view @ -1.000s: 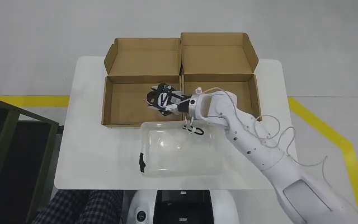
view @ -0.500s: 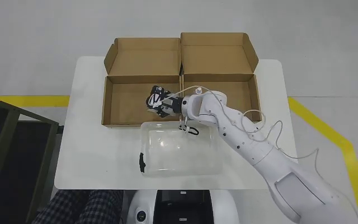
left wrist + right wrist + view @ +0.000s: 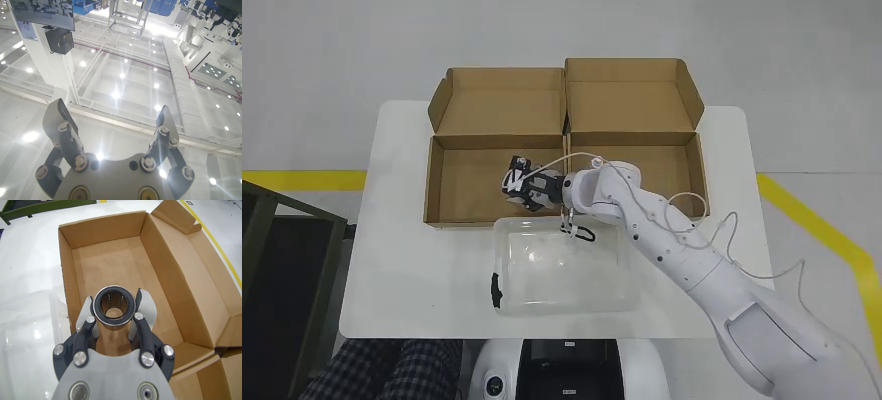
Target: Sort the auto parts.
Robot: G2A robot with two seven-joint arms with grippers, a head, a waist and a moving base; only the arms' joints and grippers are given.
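The right gripper (image 3: 115,297) was clenched around a ring-shaped bearing (image 3: 132,308), held above the bare floor of the left cardboard box (image 3: 105,262) and not yet set down (the left gripper (image 3: 111,105) gaped wide, holding nothing), so the sorting looked barely begun.

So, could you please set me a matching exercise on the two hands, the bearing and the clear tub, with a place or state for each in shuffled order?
Things:
1. right hand
2. left hand
3. bearing
4. clear tub

Places or states:
a. open, pointing at the ceiling
b. on the table, nearer the robot than the left cardboard box
c. shut, over the left cardboard box
d. held in the air, gripped on both sides

Pairs: 1-c; 2-a; 3-d; 4-b.
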